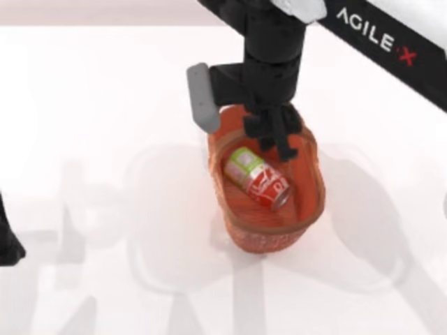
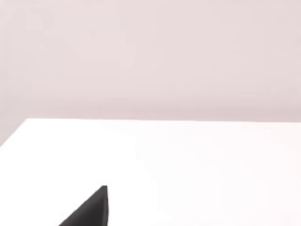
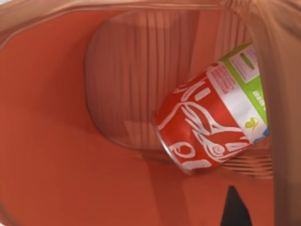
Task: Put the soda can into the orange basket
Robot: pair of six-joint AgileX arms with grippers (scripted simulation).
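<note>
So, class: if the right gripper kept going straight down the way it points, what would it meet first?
Probably the basket floor beside the soda can; the right gripper hangs just above it, depth unclear.

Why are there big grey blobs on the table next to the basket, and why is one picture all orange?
Top view: the grey blobs are soft shadows of the arms on the white table around the orange basket. Right wrist view: the camera looks right into the basket, so its orange walls fill the picture, with the soda can lying inside. Left wrist view: only bright, bare table.
</note>
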